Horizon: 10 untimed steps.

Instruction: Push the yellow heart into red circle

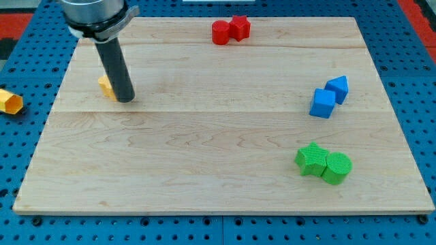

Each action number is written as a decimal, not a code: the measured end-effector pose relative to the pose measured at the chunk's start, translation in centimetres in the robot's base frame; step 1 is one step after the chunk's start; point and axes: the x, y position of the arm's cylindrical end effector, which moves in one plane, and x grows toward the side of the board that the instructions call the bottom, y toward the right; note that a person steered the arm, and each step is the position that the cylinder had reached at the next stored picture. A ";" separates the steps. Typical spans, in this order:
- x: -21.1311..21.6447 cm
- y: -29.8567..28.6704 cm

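Observation:
The yellow heart [105, 86] lies on the wooden board [225, 136] near its left side, mostly hidden behind my rod. My tip [125, 99] rests on the board at the heart's right edge, touching or nearly touching it. The red circle [220, 32] sits at the view's top middle, touching a red star [239, 26] on its right. The heart is far to the left of and below the red circle.
A blue cube [323, 103] and a second blue block [337, 88] sit at the right. A green star [311, 159] and green circle [336, 167] sit at the lower right. A yellow block [9, 101] lies off the board at the left.

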 end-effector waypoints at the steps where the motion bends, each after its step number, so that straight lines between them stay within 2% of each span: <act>1: 0.3 -1.0; 2: 3.6 -2.5; 3: -0.1 -9.0; 5: -2.1 5.9; 6: -5.9 2.5; 7: -2.7 3.5; 8: -2.5 -3.8; 10: -8.2 2.8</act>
